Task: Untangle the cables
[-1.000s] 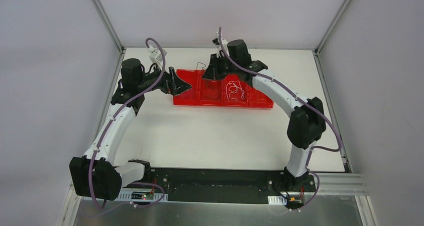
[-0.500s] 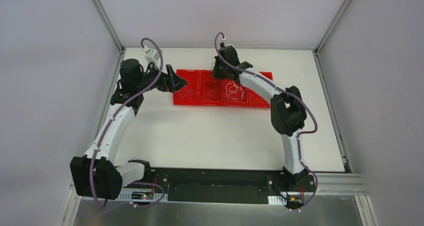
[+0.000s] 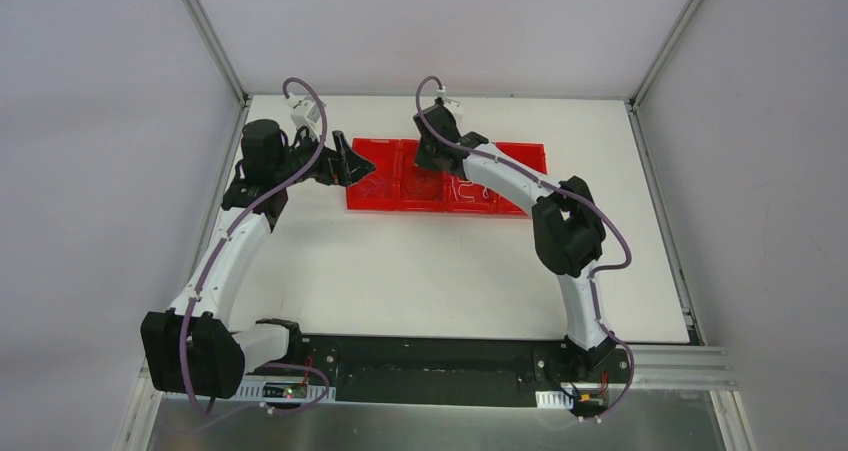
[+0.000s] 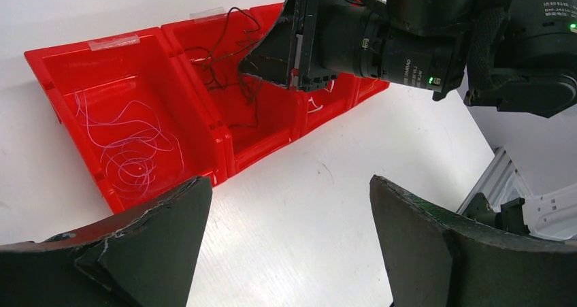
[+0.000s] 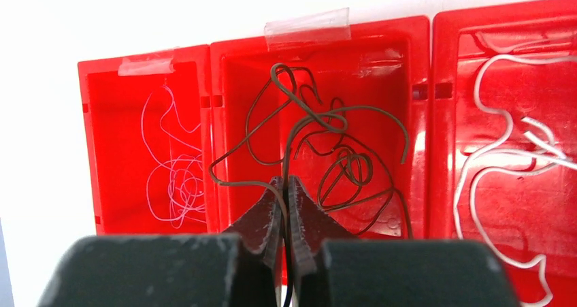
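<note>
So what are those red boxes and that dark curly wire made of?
The red boxes are probably hard plastic with a glossy finish: light glints off their smooth moulded walls. The dark wire looks like thin wire in a dull brownish coating, and it holds springy loops and kinks. What is inside it I cannot tell.

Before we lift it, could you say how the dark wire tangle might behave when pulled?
Probably light, floppy yet springy: the dark wire tangle holds open loops. Its strands cross, so the right claw may lift the whole clump.
</note>
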{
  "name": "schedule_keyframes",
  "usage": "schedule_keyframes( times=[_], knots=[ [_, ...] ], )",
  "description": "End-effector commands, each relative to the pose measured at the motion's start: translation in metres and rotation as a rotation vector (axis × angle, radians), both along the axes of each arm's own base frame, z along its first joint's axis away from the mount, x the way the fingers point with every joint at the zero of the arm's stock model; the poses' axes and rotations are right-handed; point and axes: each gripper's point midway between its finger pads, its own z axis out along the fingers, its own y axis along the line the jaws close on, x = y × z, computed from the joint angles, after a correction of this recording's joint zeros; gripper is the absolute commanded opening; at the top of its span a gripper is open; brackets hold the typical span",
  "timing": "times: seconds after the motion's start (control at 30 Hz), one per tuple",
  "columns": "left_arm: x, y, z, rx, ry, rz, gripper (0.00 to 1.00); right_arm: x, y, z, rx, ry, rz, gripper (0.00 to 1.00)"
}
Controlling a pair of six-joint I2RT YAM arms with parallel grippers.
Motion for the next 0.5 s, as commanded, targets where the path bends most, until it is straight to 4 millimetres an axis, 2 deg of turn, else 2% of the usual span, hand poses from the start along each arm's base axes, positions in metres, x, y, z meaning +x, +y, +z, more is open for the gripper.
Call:
schedule_keyframes(
  times=[0.0, 0.17, 0.23, 0.37, 0.47],
  knots=[
    [0.005, 0.007, 0.004, 0.011, -0.033, 0.028, 0.89, 0.012, -0.003, 0.01, 0.006, -0.041, -0.116, 0.06],
    [0.001, 0.006, 0.001, 0.012, -0.011, 0.019, 0.89, 0.015, -0.003, 0.001, 0.015, -0.024, -0.147, 0.09],
    [0.002, 0.007, -0.001, 0.014, -0.007, 0.02, 0.89, 0.016, 0.001, 0.004, 0.025, -0.025, -0.138, 0.13],
    [0.003, 0.006, -0.003, 0.015, -0.003, 0.017, 0.89, 0.016, 0.007, 0.018, 0.046, -0.046, -0.103, 0.35],
    [0.003, 0.006, -0.002, 0.015, -0.005, 0.014, 0.89, 0.016, 0.006, 0.031, 0.052, -0.066, -0.082, 0.46]
  ],
)
